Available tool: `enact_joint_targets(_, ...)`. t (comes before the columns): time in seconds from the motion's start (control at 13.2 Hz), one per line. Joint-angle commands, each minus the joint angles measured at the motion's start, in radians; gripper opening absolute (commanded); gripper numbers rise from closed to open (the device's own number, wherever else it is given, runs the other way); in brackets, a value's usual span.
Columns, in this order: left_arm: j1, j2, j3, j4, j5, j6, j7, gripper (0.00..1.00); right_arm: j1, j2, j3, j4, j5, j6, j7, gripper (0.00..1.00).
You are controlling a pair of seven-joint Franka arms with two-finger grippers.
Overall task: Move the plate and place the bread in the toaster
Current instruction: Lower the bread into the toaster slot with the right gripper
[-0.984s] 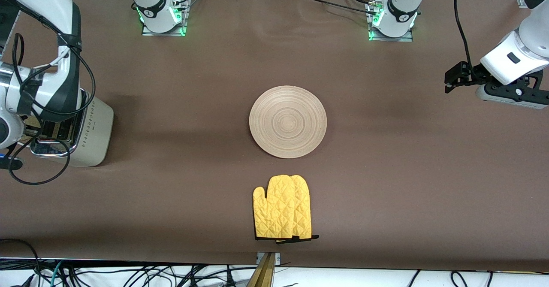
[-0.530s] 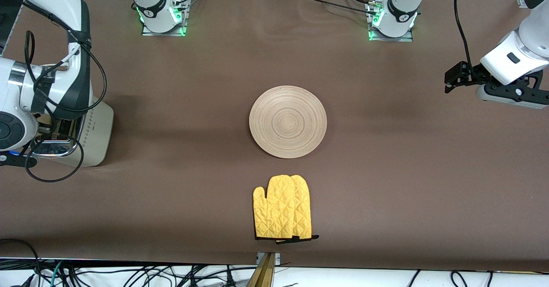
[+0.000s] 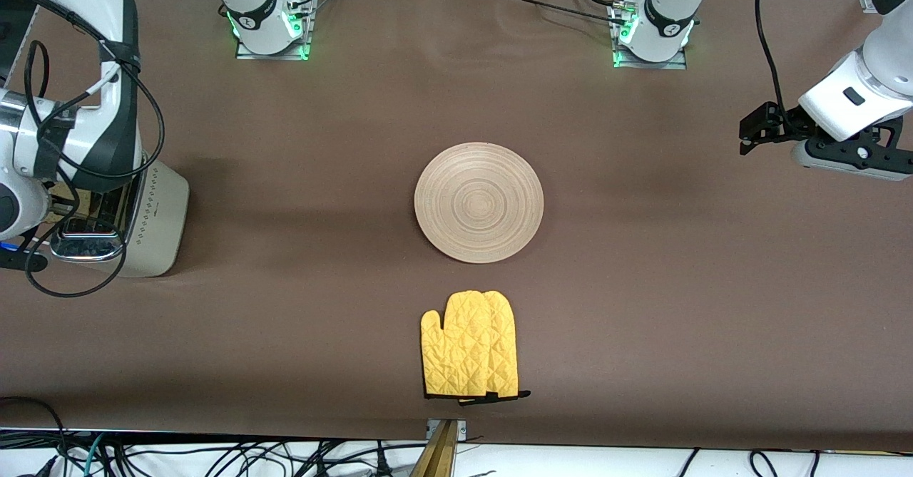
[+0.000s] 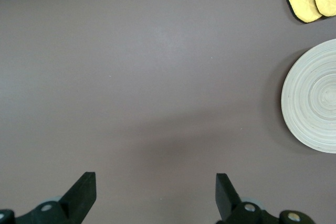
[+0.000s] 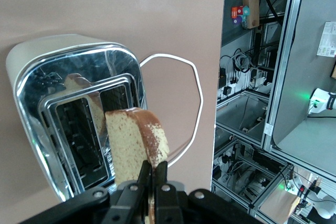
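On my right wrist feed the right gripper (image 5: 154,179) has its jaws pinched tight on the crust edge of the bread (image 5: 135,142), holding the slice upright over the chrome top of the toaster (image 5: 73,124). The slice hangs above the slots, beside the edge of one of them, and its reflection shows in the chrome. I cannot tell whether its lower edge has entered a slot. A white cord (image 5: 191,103) loops on the desk just beside the toaster.

In the front view the toaster (image 3: 153,220) stands at the right arm's end of the desk (image 3: 285,320), close to that edge, with the right arm's wrist and cables covering most of its top, so the gripper itself is hidden there.

The left gripper (image 4: 156,195) hangs with its jaws spread wide and empty, over bare desk at the left arm's end; I see it in the front view too (image 3: 757,129), waiting well apart from everything.

The plate (image 3: 478,202) lies flat at the middle of the desk, touching nothing. A yellow oven mitt (image 3: 469,345) lies nearer the front camera than the plate, apart from it and close to the desk's front edge. Between plate and toaster the desk surface is open brown cloth.
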Motion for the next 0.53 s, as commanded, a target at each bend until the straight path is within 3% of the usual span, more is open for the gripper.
enact_joint_targets(0.0,-0.010,0.012,0.003,0.031,0.015,-0.017,-0.005,1.00,-0.031,-0.023,-0.001,-0.031,0.005,0.050,-0.014,0.00)
enact_joint_targets(0.45,-0.010,0.012,0.003,0.031,0.015,-0.018,-0.005,1.00,-0.053,-0.003,-0.001,-0.037,0.006,0.102,-0.019,0.00)
